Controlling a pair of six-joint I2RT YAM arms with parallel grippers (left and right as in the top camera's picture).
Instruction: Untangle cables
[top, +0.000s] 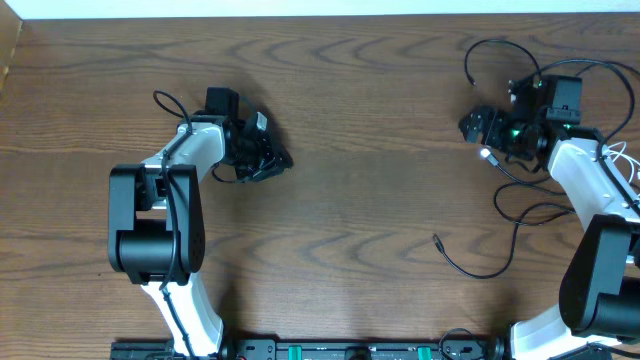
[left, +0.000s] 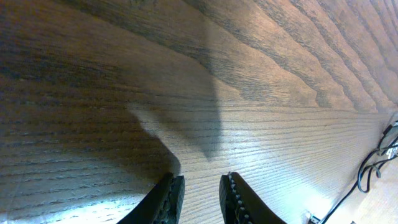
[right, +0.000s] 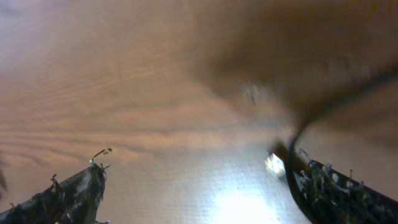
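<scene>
L claw (left: 202, 200): narrow gap, nothing btwn fingers, low over bare table (top: 360, 90), left of centre. R claw (right: 199, 186): wide, empty, far right. Black cables (top: 440, 243) lie loose at right side around R arm; one passes just beside a R finger. White cable (top: 622, 160) at right edge, partly hidden.

The left arm (top: 192, 150) and right arm (top: 590, 180) have white shells and bulky black joints. A thin black wire (top: 168, 103) loops along the left arm. A green light (top: 515, 131) glows at the right wrist. The left gripper (left: 202, 185) has black ribbed fingers; the right gripper (right: 196, 168) has black fingers with ragged edges.
</scene>
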